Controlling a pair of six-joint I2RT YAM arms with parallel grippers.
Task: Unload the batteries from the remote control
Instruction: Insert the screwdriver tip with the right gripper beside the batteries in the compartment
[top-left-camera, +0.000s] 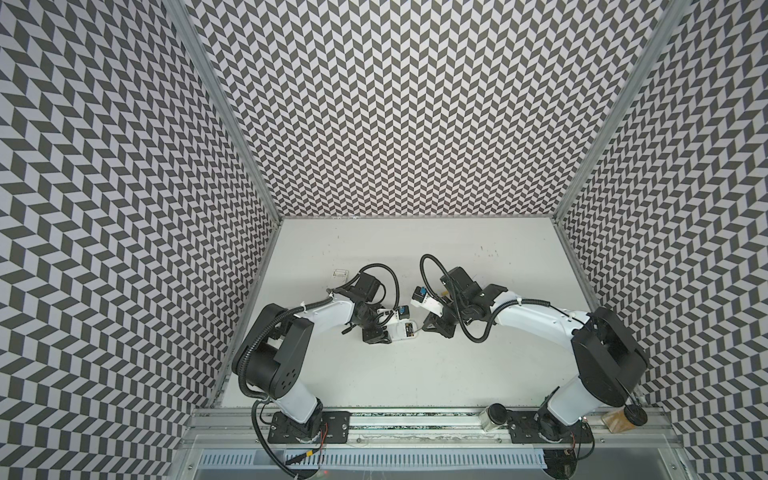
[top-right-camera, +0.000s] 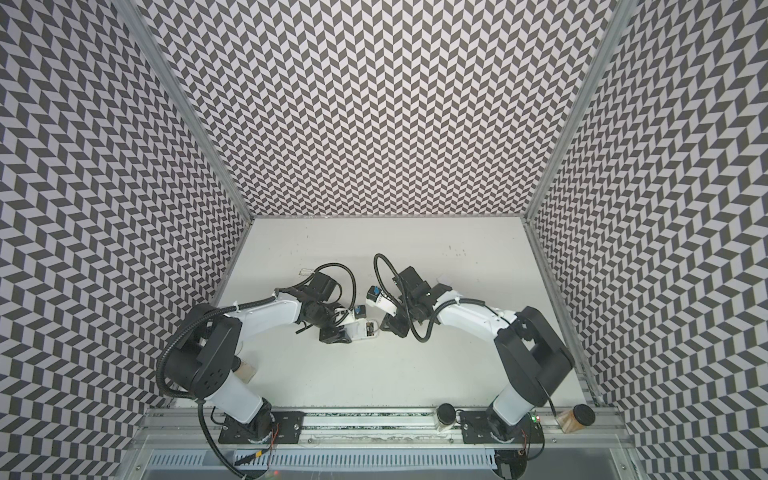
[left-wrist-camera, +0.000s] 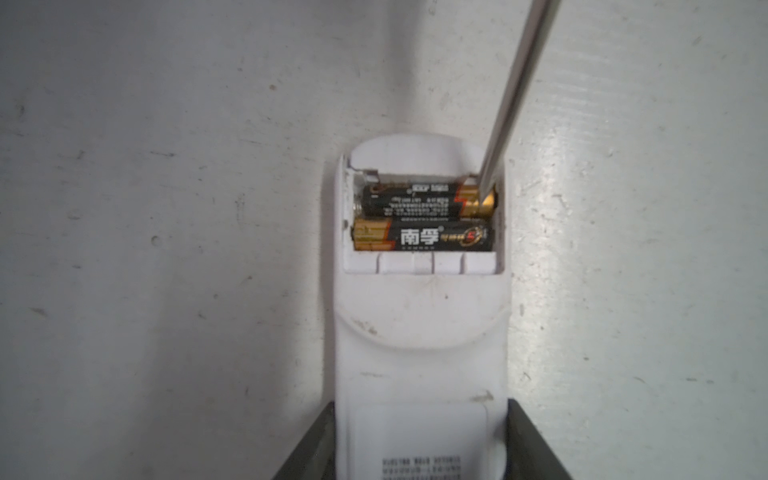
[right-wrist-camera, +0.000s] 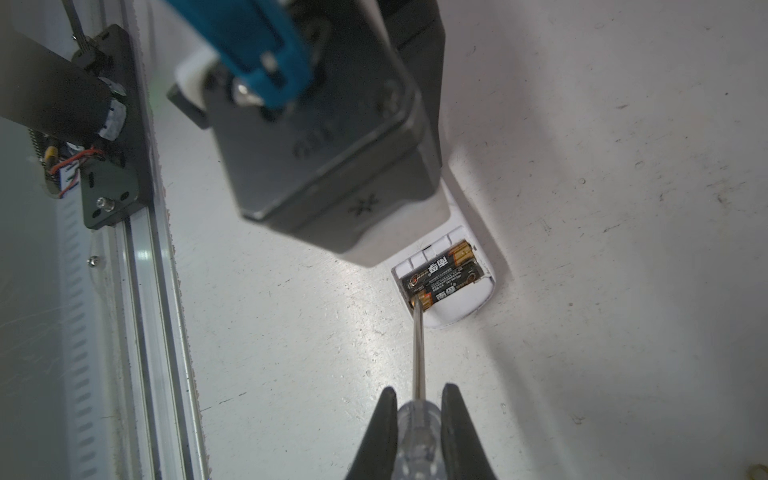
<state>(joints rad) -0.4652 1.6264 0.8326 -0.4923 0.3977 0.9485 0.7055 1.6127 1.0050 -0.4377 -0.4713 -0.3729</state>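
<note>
While the right gripper (right-wrist-camera: 417, 399) is clamped on the clear handle of the screwdriver (right-wrist-camera: 419, 353), the tool's tip rests at the gold end of the outer battery (left-wrist-camera: 428, 199), so the step in hand looks like prying out the first cell. Both batteries (left-wrist-camera: 424, 239) lie side by side in the open compartment of the remote control (left-wrist-camera: 419, 353). The remote lies flat on the table (left-wrist-camera: 166, 208), with the left gripper (left-wrist-camera: 419, 409) closed across its sides. Next, the tip likely needs to lever upward without slipping. In both top views the arms (top-left-camera: 328, 316) bend inward, their grippers meeting mid-table.
</note>
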